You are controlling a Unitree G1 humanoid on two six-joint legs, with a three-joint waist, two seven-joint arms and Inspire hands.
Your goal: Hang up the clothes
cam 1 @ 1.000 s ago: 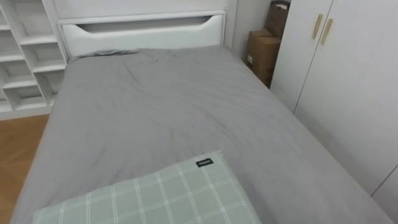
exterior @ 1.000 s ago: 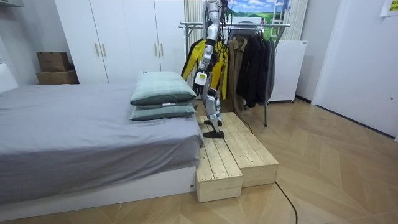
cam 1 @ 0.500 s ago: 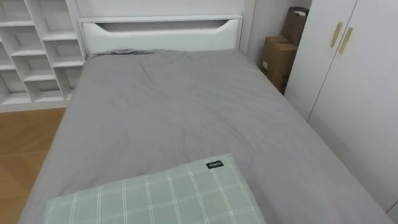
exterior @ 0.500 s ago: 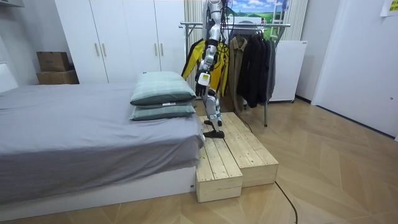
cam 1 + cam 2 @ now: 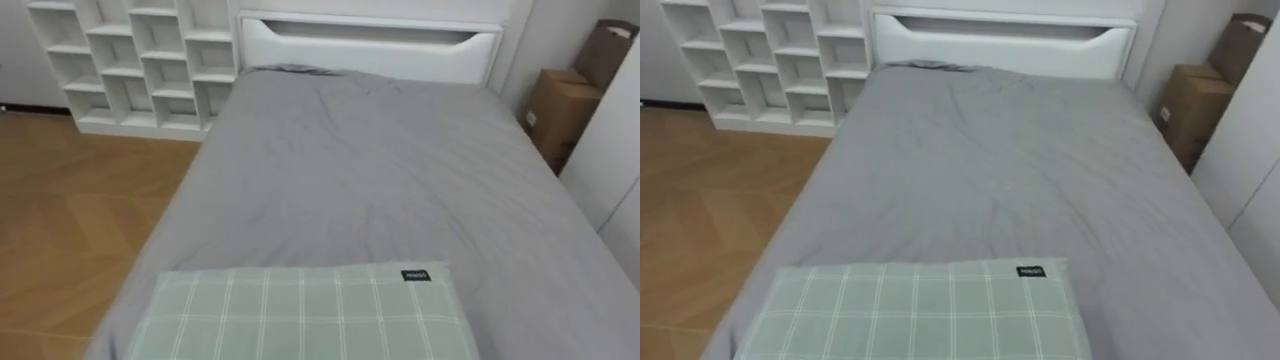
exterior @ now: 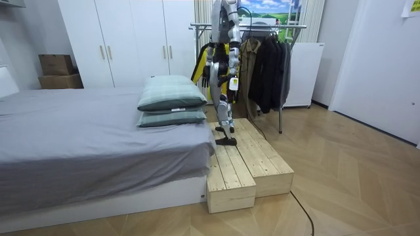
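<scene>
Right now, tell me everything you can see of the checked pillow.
The pillow is pale green with a white check. It looks like soft cloth, plump and smooth. A small dark label sits at its far right corner in the eye views. It lies flat on a plainer lower pillow, at the end of the grey bed opposite the headboard and next to the wooden step. Only the lower pillow can be seen touching it.

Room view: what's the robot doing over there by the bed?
The robot stands on the wooden platform between the bed and the clothes rack, where dark jackets already hang. Its head camera looks along the bed over a green checked pillow. It holds no garment.
</scene>
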